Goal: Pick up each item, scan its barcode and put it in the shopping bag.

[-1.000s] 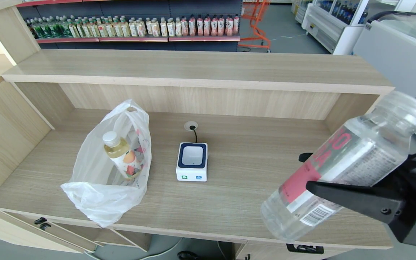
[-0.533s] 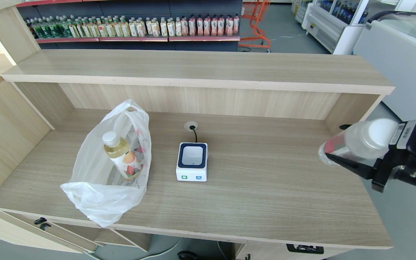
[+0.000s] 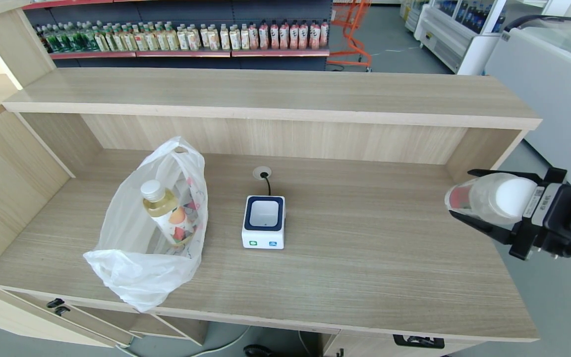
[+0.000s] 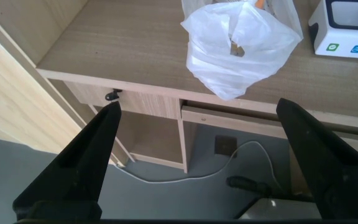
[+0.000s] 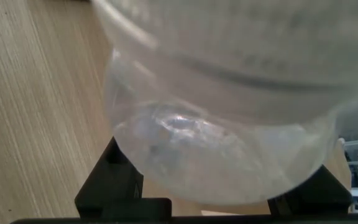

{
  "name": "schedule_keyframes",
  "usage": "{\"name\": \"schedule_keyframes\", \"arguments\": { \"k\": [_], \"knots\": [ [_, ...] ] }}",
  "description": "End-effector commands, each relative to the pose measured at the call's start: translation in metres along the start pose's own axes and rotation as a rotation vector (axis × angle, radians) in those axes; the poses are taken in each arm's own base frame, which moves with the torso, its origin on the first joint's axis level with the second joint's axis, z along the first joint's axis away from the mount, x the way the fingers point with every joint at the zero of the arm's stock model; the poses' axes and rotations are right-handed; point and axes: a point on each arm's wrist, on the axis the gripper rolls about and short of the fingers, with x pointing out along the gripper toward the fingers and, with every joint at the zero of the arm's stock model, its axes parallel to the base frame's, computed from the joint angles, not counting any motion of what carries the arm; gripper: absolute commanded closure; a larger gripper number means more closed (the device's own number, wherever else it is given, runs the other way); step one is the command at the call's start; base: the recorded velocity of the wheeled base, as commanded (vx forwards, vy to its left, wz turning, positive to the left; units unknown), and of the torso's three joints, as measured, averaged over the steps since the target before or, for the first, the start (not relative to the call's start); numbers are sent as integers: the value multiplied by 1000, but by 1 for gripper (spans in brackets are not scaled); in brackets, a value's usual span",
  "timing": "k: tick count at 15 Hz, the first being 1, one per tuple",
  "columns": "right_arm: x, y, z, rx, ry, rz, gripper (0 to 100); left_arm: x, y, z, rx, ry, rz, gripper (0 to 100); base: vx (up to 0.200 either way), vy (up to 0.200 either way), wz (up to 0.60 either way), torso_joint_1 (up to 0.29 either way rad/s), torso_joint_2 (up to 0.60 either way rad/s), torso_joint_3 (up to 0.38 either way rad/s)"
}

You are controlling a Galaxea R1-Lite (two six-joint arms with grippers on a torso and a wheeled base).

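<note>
Here we hold the clear bottle (image 3: 488,198) upright in our right gripper (image 3: 461,193), jaws clamped on its body, at the right end of the counter (image 3: 365,258), well apart from the scanner (image 3: 263,221); held so, we judge, its label can face the scanner. The shopping bag (image 3: 137,267) stands open on the scanner's left, a juice bottle (image 3: 166,215) inside, ready for more. Our left gripper (image 4: 199,104) hangs wide open and empty in front of the counter.

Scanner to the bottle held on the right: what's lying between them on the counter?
Nothing. In the head view, the wooden counter is bare between the barcode scanner and the clear bottle.
</note>
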Motion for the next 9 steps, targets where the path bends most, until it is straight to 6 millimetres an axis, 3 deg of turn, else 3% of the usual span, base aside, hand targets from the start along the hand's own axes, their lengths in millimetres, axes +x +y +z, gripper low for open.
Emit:
{"name": "schedule_keyframes", "arguments": {
  "k": [1,4,9],
  "knots": [
    [-1,-1,1,-3,-3,-6,100,0,0,0,-1,0,1,0,0,0,0,0,0,0],
    [-2,-1,2,-3,-7,-6,100,0,0,0,-2,0,1,0,0,0,0,0,0,0],
    [1,0,2,8,-43,18,100,0,0,0,-4,0,1,0,0,200,0,3,2,3]
  ]
}}
